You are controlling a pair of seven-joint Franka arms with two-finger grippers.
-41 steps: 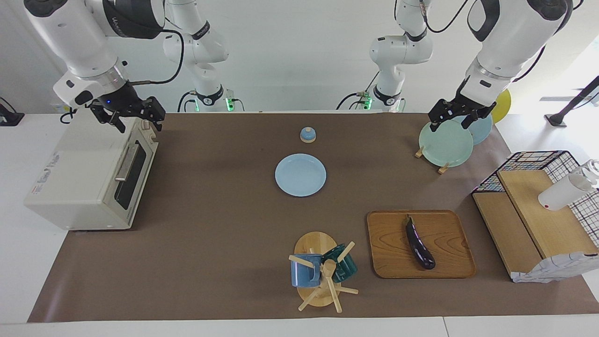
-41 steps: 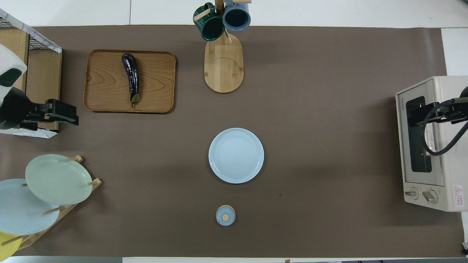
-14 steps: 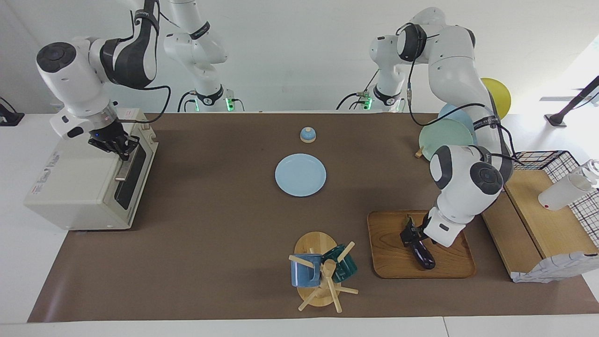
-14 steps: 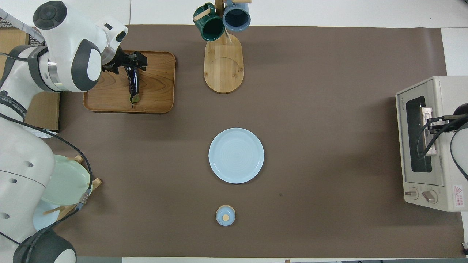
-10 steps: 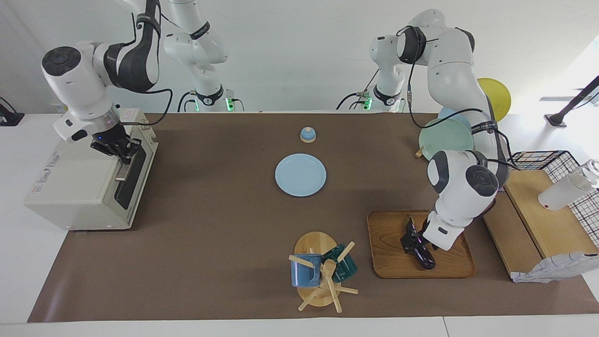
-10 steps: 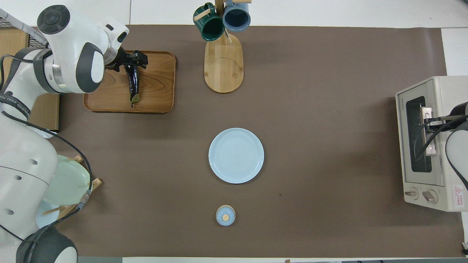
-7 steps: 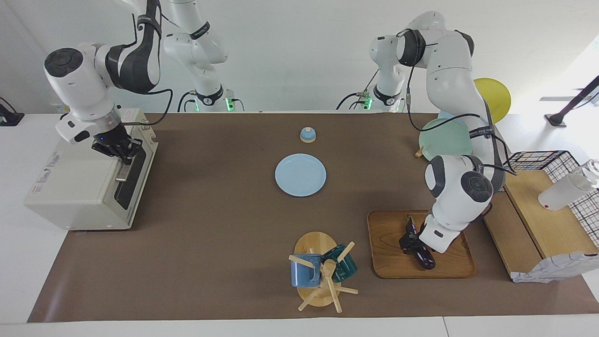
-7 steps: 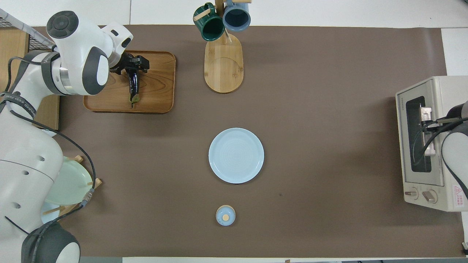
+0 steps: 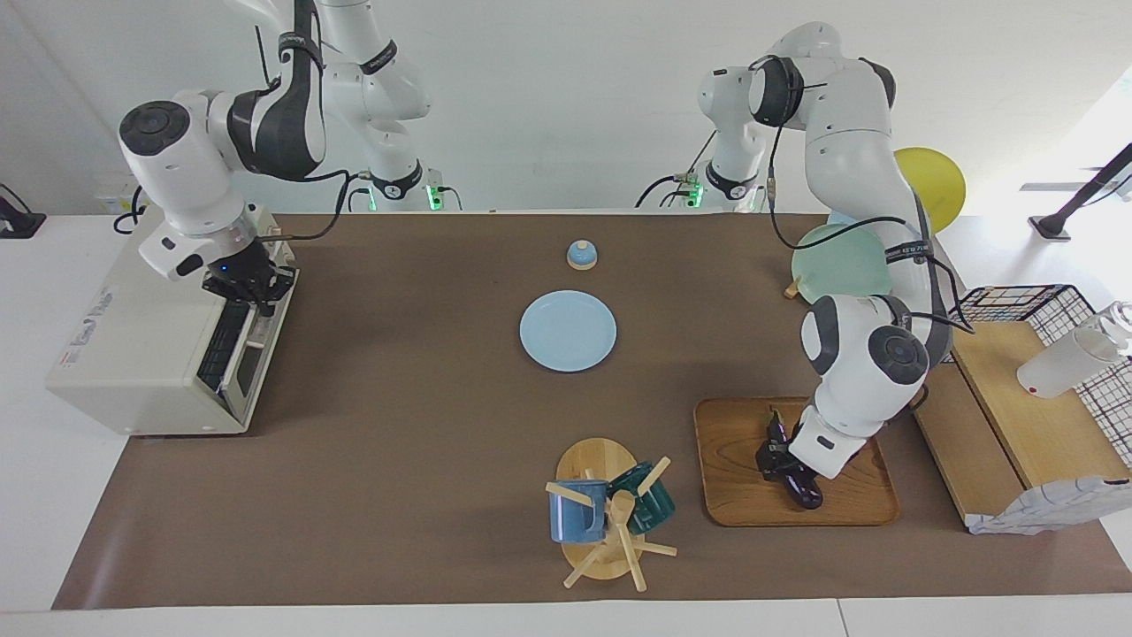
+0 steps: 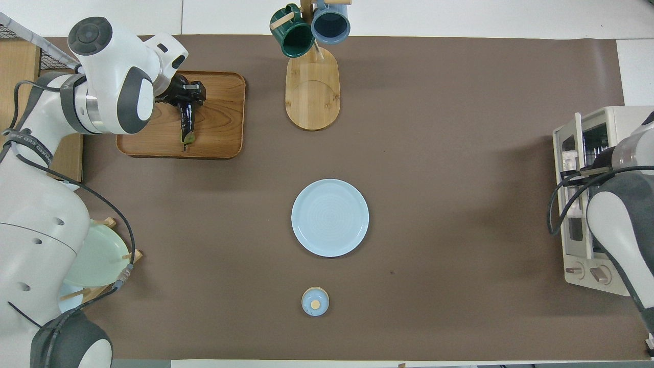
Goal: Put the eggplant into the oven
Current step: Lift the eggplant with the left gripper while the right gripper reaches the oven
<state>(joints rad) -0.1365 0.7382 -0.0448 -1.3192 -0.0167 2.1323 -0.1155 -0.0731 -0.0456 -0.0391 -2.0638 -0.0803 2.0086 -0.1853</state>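
On the wooden tray (image 9: 734,495), toward the left arm's end of the desk, the eggplant (image 9: 799,483) lies with the left tool (image 9: 773,455) closing around it. Right tool (image 9: 250,290) grasps the oven (image 9: 133,354) door handle, door partly lowered. Risk: the glossy eggplant may slip from the grip during lift. A half-open door would block entry. Blue plate (image 9: 567,331) and mug rack (image 9: 606,513) lie between tray and oven.

Table (image 9: 398,460) with brown mat carries: oven (image 9: 150,354), blue plate (image 9: 567,331), wooden tray (image 9: 734,495), mug stand (image 9: 592,460), plate rack (image 9: 836,318).
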